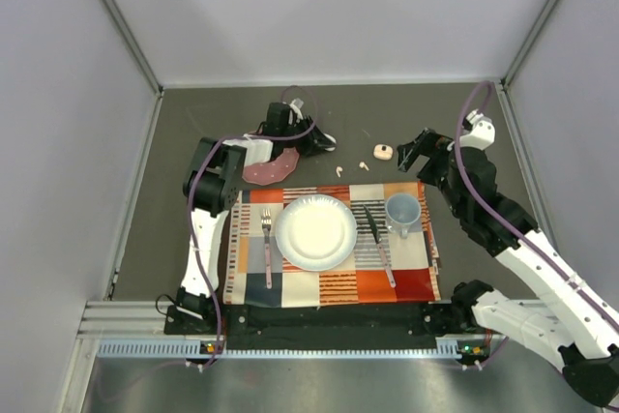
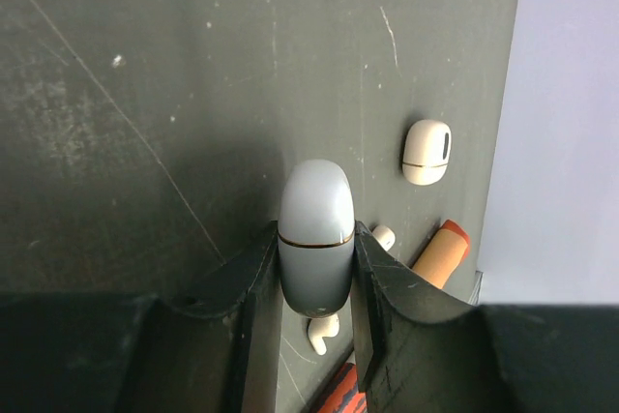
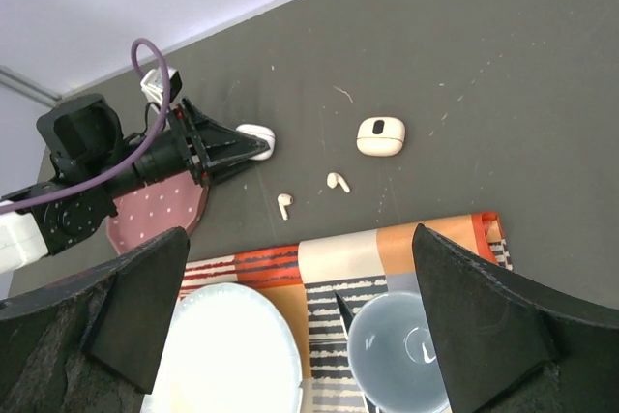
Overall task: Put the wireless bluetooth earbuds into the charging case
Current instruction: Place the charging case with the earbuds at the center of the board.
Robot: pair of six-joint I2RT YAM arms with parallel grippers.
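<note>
The left fingers point(image 2: 253, 278) clamp a closed grey-white charging case point(image 2: 315, 229) low over the dark surface point(image 2: 145, 94), with bare room toward the back wall point(image 1: 329, 16). The right fingers point(image 3: 135, 307) gape wide above the cup point(image 3: 397, 350). 2 earbuds point(image 3: 338, 182) lie loose between both, near a second case point(image 3: 379, 135), also closed.

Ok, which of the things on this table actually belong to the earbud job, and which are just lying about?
For the job:
charging case, clamped in the left gripper
two loose earbuds
possibly the second, closed case

Just lying about:
placemat
plate
fork
knife
cup
pink dotted dish
</note>
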